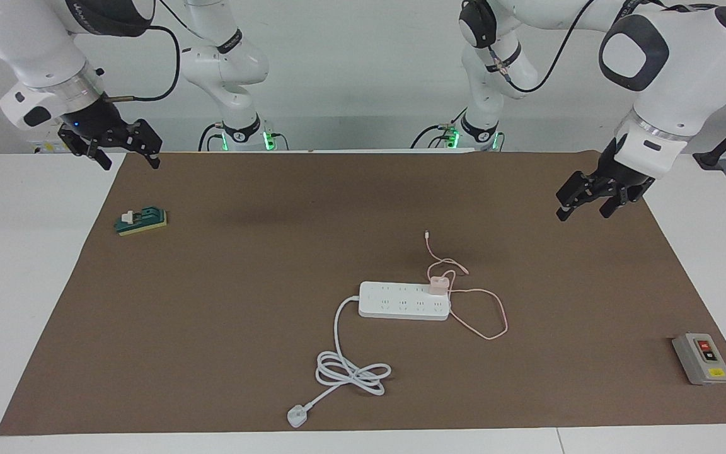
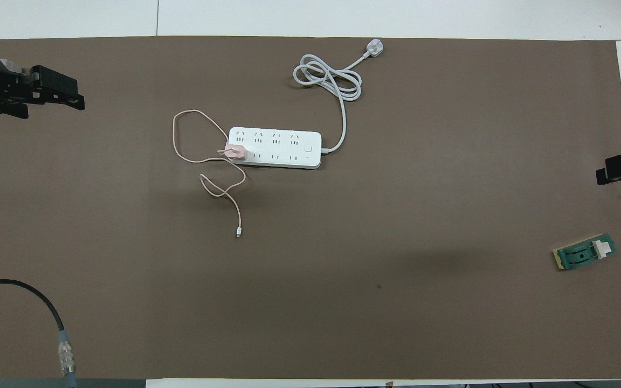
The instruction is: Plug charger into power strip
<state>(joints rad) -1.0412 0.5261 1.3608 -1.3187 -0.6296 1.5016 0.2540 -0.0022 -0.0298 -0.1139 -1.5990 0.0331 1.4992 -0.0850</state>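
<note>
Pink charger [image 1: 438, 285] seated in white power strip [image 1: 401, 301]

This is a robotics lab, no mistaking it. Two white robot arms are bolted at one end of a long white bench [image 1: 23, 284], green status lights glowing at their bases, black cables looped along their joints. A plain brown mat [image 1: 243, 328] covers the worktop like a staged test area, with a few odd items laid out on it: a grey switch box [image 1: 701, 358] with a red switch and a yellow label, a small green fixture [image 1: 142, 221]. Bare pale walls, nothing homely about it
</note>
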